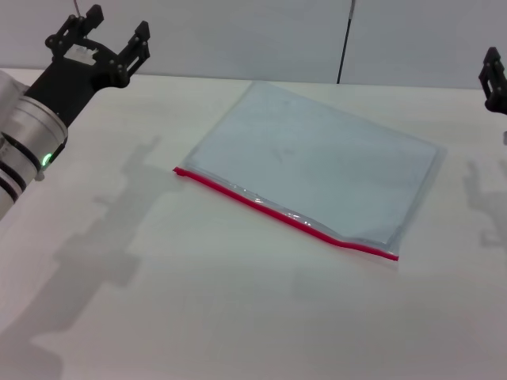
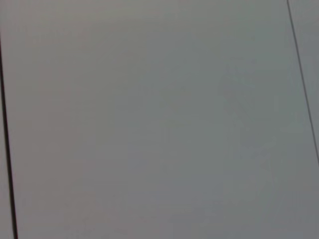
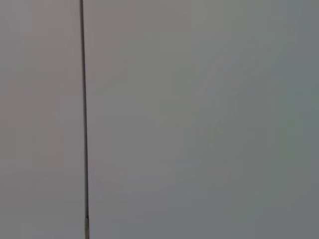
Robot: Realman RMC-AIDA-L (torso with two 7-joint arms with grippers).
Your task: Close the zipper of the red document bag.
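The red document bag (image 1: 313, 162), a flat translucent blue-grey pouch, lies on the white table in the middle of the head view. Its zipper (image 1: 281, 214) is the bright red strip along the near long edge, running from left to lower right. My left gripper (image 1: 99, 36) hangs raised at the far left, well clear of the bag, open with nothing between its fingers. Only a sliver of my right gripper (image 1: 494, 79) shows at the right edge, also away from the bag. Both wrist views show only a plain grey wall.
The white table (image 1: 238, 317) stretches wide in front of and around the bag. A grey wall with a dark vertical seam (image 1: 345, 39) stands behind the table.
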